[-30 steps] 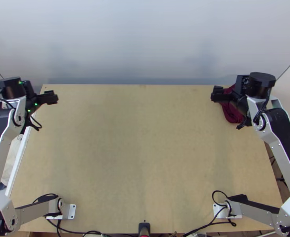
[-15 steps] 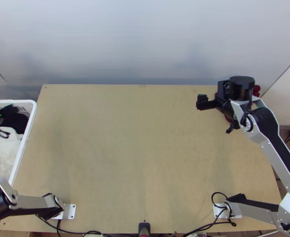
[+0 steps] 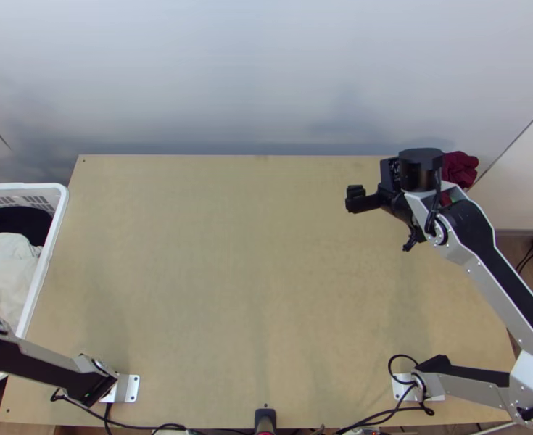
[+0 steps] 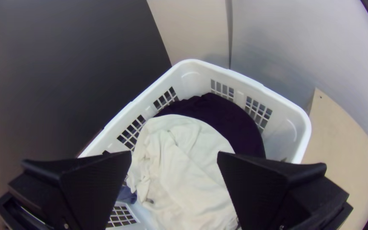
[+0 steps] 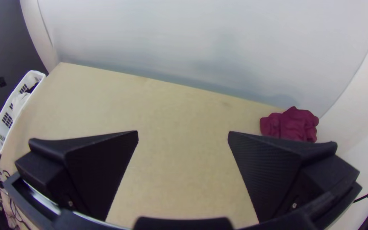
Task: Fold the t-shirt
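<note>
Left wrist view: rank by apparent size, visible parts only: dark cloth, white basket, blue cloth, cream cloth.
Largest to smallest:
1. white basket
2. cream cloth
3. dark cloth, partly covered by the cream one
4. blue cloth, just a small patch showing

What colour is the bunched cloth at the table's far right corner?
Dark red, clearest in the right wrist view.

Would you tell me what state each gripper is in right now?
Left gripper: open, holding nothing, above the white plastic laundry basket.
Right gripper: open, holding nothing, above the light wooden table.
</note>
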Action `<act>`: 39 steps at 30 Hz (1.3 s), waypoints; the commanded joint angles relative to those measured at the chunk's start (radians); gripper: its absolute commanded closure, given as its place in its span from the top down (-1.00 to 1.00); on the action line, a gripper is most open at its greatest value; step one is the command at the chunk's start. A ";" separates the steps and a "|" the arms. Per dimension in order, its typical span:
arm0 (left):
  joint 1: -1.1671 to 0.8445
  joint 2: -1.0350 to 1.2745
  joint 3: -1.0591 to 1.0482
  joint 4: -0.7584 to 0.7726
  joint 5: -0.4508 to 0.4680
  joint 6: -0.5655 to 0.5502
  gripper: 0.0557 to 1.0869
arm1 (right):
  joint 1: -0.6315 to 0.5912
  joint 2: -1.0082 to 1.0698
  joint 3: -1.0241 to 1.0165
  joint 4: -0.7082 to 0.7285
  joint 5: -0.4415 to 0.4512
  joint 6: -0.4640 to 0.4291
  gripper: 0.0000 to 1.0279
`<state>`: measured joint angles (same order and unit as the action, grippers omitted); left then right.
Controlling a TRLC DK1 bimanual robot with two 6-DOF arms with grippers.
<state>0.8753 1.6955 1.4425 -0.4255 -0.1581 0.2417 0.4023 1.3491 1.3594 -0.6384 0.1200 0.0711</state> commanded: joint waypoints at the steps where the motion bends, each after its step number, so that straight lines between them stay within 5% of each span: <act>1: 0.050 0.168 0.148 0.019 -0.009 0.018 0.90 | 0.012 -0.033 -0.057 -0.001 0.001 0.002 0.91; 8: 0.073 0.351 0.277 0.002 -0.100 0.056 0.90 | 0.012 -0.071 -0.111 -0.001 0.003 0.002 0.91; 26: 0.113 0.684 0.521 -0.038 -0.123 0.068 0.90 | 0.026 -0.080 -0.149 -0.030 0.001 -0.002 0.91; 32: 0.093 0.734 0.581 -0.164 -0.101 0.031 0.90 | 0.026 -0.077 -0.149 -0.029 0.001 -0.002 0.91; 34: 0.097 0.737 0.576 -0.208 -0.024 0.024 0.56 | 0.024 -0.074 -0.149 -0.029 0.003 -0.004 0.91; 35: 0.105 0.736 0.573 -0.214 0.038 0.010 0.10 | 0.024 -0.073 -0.149 -0.029 0.003 -0.007 0.91; 36: 0.113 0.733 0.578 -0.225 0.111 0.005 -0.58 | 0.023 -0.073 -0.148 -0.029 0.003 -0.008 0.91; 37: 0.117 0.733 0.596 -0.237 0.146 -0.018 -0.93 | 0.023 -0.073 -0.148 -0.029 0.003 -0.008 0.91; 39: 0.125 0.728 0.622 -0.294 0.166 -0.050 -0.92 | 0.018 -0.073 -0.149 -0.029 0.003 -0.007 0.91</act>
<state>0.9825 2.4096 2.0083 -0.6079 -0.1436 0.2592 0.4271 1.2736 1.2118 -0.6678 0.1207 0.0666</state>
